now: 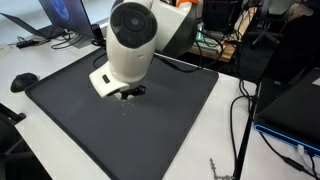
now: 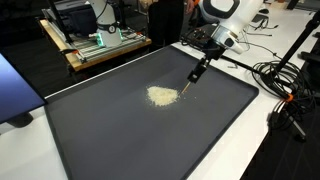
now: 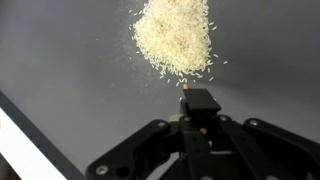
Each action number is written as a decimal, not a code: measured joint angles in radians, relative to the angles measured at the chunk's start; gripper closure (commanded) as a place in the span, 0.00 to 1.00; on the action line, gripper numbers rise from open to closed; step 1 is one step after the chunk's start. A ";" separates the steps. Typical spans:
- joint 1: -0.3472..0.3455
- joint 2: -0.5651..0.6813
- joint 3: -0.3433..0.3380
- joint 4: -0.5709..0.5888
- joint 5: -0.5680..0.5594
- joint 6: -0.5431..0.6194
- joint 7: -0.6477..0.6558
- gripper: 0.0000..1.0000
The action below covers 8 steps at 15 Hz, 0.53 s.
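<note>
One rice heap (image 3: 175, 40), pale loose grains, lying on the dark mat (image 2: 110, 135) just ahead of the gripper (image 3: 200, 128), with a few strays nearer in. One gripper, jaws clamped together on a slim tan tool (image 3: 200, 103). The tool is red-tipped, its end at the near edge of the rice heap; contact cannot be told. In an exterior view the tool (image 2: 197, 72) slants down from the gripper toward the rice heap (image 2: 160, 95). Handling note, as judged: tip low on the mat, light pressure, slow short strokes, lest grains scatter or slip beneath.
</note>
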 measured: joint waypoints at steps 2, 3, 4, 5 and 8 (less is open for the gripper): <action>-0.031 -0.023 -0.005 -0.003 0.071 0.019 -0.019 0.97; -0.048 -0.037 -0.008 -0.006 0.110 0.028 -0.031 0.97; -0.065 -0.050 -0.010 -0.011 0.142 0.037 -0.042 0.97; -0.083 -0.065 -0.011 -0.021 0.176 0.049 -0.052 0.97; -0.140 -0.115 -0.014 -0.077 0.268 0.097 -0.077 0.97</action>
